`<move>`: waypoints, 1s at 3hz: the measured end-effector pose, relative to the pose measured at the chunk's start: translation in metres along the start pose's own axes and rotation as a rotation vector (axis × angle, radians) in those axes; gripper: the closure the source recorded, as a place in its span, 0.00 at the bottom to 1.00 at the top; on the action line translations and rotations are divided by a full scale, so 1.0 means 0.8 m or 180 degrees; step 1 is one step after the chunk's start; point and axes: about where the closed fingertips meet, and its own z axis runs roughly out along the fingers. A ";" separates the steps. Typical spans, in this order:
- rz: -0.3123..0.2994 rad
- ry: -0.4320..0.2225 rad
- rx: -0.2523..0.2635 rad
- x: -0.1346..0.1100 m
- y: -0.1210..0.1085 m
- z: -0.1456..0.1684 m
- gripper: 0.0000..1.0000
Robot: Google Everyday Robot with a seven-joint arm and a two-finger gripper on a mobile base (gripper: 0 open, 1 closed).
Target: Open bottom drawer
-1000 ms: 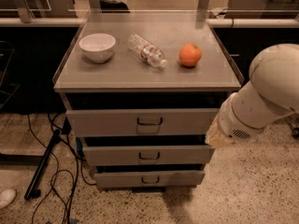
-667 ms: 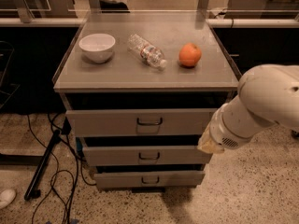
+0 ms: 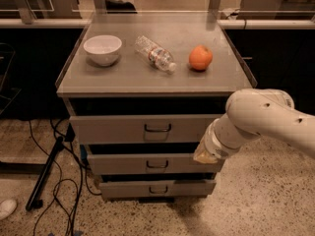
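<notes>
The bottom drawer (image 3: pixel 123 189) is the lowest and narrowest-looking of the cabinet's three grey drawer fronts, with a small dark loop handle (image 3: pixel 158 189). None of its tray shows. My white arm (image 3: pixel 261 119) reaches in from the right. Its end, where the gripper (image 3: pixel 204 154) sits, is in front of the right end of the middle drawer (image 3: pixel 123 163). That puts it above and to the right of the bottom drawer's handle, with the gripper largely hidden by the wrist.
On the cabinet top stand a white bowl (image 3: pixel 102 49), a clear plastic bottle (image 3: pixel 155 54) lying on its side, and an orange (image 3: pixel 200 58). The top drawer (image 3: pixel 113 128) is the widest. Black cables and a stand leg (image 3: pixel 47 173) lie on the floor at left.
My arm has swung left and slightly down, from beside the cabinet's right edge to in front of the middle drawer's right end. The drawers have not moved.
</notes>
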 end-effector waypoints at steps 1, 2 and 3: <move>0.0002 0.0000 0.0002 0.000 0.000 0.000 1.00; 0.0126 -0.0037 0.0013 0.005 0.000 0.031 1.00; 0.0314 -0.0114 -0.0006 0.016 -0.003 0.091 1.00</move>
